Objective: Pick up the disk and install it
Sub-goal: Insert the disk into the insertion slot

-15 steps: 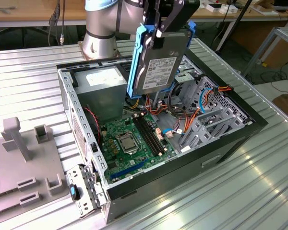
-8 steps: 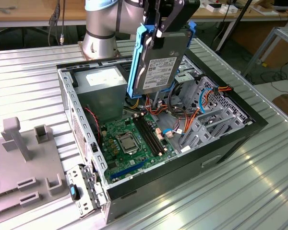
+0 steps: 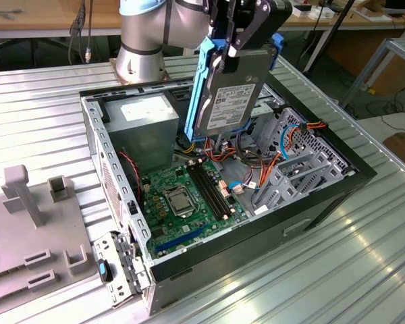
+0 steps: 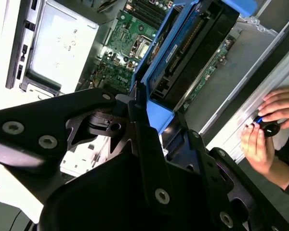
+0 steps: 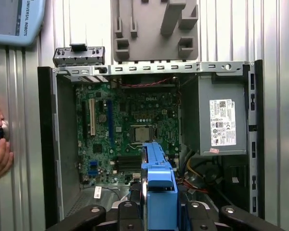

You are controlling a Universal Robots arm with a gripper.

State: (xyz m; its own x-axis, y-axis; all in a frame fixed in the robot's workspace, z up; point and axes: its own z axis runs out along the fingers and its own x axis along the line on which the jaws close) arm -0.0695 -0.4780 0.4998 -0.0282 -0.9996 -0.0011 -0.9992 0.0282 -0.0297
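Gripper (image 3: 233, 47) is clamping the disk (image 3: 231, 91), tilted on edge above the open case (image 3: 364, 170); it likely needs squaring with the drive cage (image 3: 291, 169), clearing cables (image 3: 304, 128).

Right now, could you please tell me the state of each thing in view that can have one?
disk: lifted, held on edge above the open case, in its blue carrier.
gripper: shut on the disk.
computer case: lying on its side, side panel off.
power supply: mounted inside the case.
processor: seated in its socket, bare, no cooler on it.
person's hands: beside the case, holding a small dark part.
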